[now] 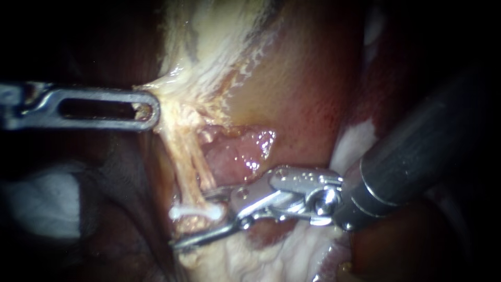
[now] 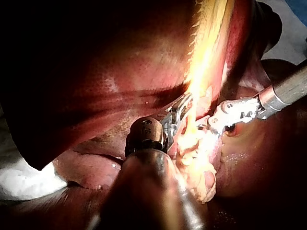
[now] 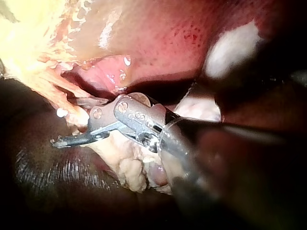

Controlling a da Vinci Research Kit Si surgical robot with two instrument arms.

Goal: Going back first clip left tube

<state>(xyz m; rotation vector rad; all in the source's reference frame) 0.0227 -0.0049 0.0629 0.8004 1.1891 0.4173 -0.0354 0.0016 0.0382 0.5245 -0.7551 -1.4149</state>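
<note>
Right now my left instrument reaches in level from the left edge of the field. Its slotted jaws are pressed together on a fold of pale tissue, as far as I can tell from the flat side of one jaw; the left wrist view shows the same pinch at the bright strand. The tissue is drawn to a point at the jaw tip.

Just beside and below that grip, the tube runs down as a thin yellowish cord. A white clip sits across its lower end.

My right instrument comes in from the right edge, its jaws spread. One jaw lies above the clip and one below it, with a clear gap, so neither is squeezing the clip.

Around all this lies dark red liver, and a white cloth shows at the bench edge beside it.
</note>
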